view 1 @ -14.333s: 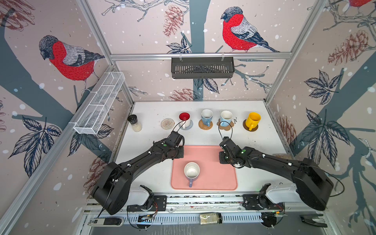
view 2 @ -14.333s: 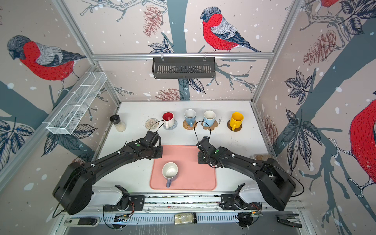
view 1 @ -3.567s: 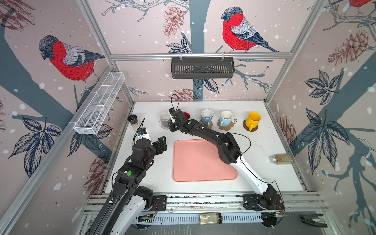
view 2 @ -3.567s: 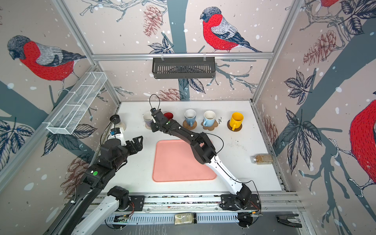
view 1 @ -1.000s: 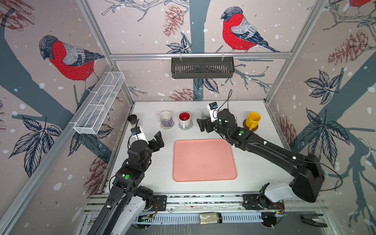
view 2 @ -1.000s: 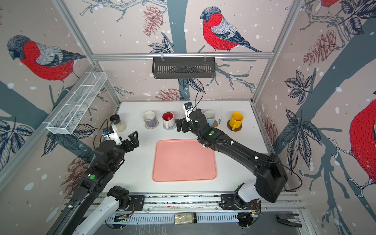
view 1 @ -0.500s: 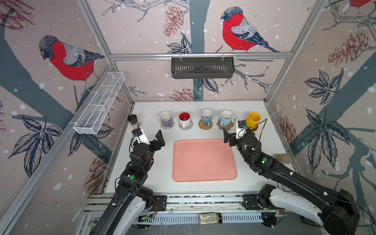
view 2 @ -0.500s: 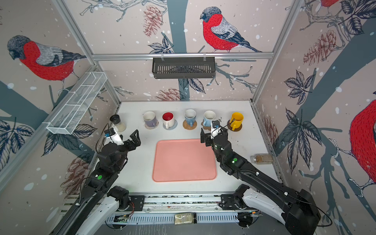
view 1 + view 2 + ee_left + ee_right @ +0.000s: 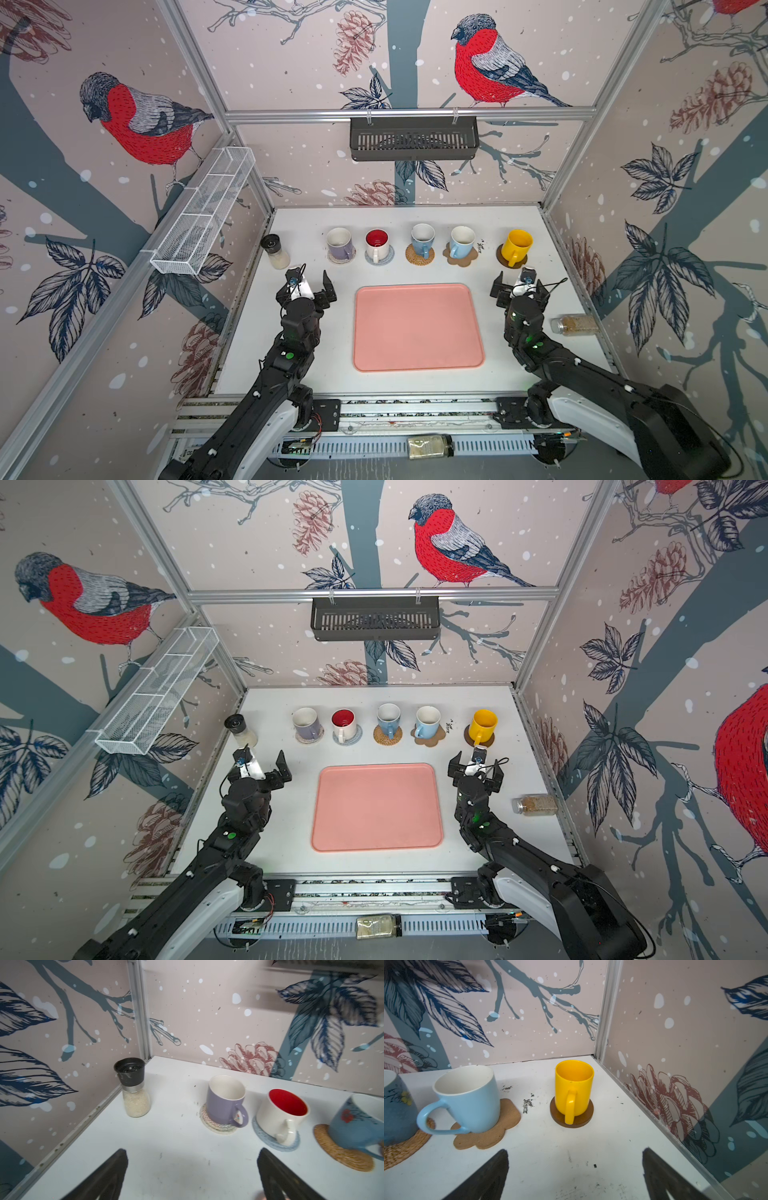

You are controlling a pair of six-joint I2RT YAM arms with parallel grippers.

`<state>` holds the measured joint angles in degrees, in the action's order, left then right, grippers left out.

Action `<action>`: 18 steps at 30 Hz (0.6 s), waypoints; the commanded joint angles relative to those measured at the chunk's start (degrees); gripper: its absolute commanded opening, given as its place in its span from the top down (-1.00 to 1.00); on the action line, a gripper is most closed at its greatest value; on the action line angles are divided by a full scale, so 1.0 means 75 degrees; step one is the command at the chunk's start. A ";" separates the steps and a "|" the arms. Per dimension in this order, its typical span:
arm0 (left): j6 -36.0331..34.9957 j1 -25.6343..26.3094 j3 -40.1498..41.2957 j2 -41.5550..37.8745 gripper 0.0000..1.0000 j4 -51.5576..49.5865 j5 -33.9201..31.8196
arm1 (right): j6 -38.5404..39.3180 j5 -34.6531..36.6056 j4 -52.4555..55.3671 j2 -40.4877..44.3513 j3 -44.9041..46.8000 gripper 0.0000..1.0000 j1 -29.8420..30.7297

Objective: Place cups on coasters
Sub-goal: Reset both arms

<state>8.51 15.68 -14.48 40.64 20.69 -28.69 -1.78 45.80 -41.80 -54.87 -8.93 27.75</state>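
In a top view your pink tray (image 9: 417,328) fills the lower centre. The left gripper (image 9: 307,286) at its left and the right gripper (image 9: 519,284) at its right both stand spread wide, pinching nothing. Above the tray you see a row, left to right:
- lavender cup (image 9: 340,245) on beige coaster (image 9: 341,261)
- red-lined cup (image 9: 377,245) on grey-blue coaster (image 9: 387,258)
- patterned blue cup (image 9: 422,240) on rattan coaster (image 9: 413,257)
- plain blue cup (image 9: 461,243) on cork coaster (image 9: 465,261)
- yellow cup (image 9: 516,244) on wooden disc (image 9: 503,258)

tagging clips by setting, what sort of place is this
Probably a robot test booth, not a real kitchen: an aluminium frame holding bird wallpaper, two arms bolted to a rail along the white table, mugs on coasters.
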 commanded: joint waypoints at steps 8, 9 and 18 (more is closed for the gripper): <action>-0.0811 -0.1751 0.0525 0.2211 -0.95 0.3687 0.2101 | -0.0862 -0.0571 -0.2691 0.0436 0.1238 -0.99 -0.1861; -0.0903 -0.1751 0.0524 0.2550 -0.95 0.3966 0.2169 | -0.0860 -0.0811 -0.3063 0.0335 0.1385 -0.99 -0.2038; -0.0972 -0.1748 0.0676 0.4706 -0.95 0.6434 0.2416 | -0.0413 -0.1366 -0.6196 -0.1897 0.1817 -0.99 -0.2302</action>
<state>2.72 2.72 -9.89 73.45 57.63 -12.23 -5.93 37.69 -75.33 -65.84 -0.19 10.72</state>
